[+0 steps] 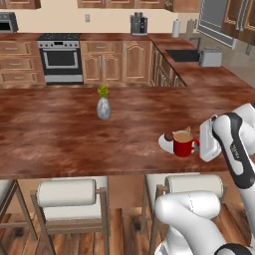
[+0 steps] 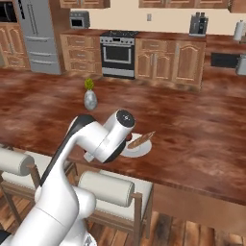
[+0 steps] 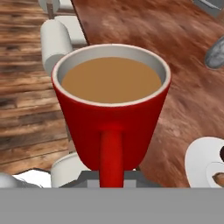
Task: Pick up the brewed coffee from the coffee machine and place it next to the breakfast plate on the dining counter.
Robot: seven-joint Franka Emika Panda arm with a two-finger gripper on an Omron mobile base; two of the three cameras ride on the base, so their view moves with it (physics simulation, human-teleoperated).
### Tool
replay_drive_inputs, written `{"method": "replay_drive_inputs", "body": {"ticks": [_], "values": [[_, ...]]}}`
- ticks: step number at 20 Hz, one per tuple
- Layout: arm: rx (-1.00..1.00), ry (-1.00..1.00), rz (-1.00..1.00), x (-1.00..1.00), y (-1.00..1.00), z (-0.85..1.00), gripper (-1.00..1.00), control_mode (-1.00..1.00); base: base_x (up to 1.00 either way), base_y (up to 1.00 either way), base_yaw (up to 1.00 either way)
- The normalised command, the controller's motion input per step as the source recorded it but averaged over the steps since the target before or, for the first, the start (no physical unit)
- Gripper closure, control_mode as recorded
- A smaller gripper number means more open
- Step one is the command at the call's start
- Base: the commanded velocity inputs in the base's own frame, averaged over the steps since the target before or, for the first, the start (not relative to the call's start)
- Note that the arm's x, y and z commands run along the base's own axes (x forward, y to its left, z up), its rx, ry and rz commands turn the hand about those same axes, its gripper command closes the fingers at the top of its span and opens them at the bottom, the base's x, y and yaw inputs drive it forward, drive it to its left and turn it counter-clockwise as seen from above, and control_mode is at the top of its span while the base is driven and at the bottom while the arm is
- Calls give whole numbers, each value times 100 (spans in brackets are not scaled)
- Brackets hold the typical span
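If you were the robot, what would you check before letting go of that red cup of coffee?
1. Gripper shut on the red mug by its handle: ok.
2. Mug upright, coffee level and unspilled: ok.
3. Mug over the dining counter, not past its edge: not yet, it is still out past the front edge.
4. Mug beside the breakfast plate, not on top of it: not yet, it is held up short of the plate.
5. Mug's base resting on the wood: not yet; it is still held up.
6. Vase well away from the drop spot: ok.
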Motion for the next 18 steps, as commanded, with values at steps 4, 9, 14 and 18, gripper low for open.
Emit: {"method": "replay_drive_inputs", "body": {"ticks": [4,9,14,18], "values": [[0,0,0,0,0,0,100,100,37,-33,0],[-1,0,-5,24,-22,0,100,-100,7,-6,0],[0,0,-14,39,-47,-9,100,-100,0,0,0],[0,5,-18,36,-75,-2,100,-100,0,0,0]]}}
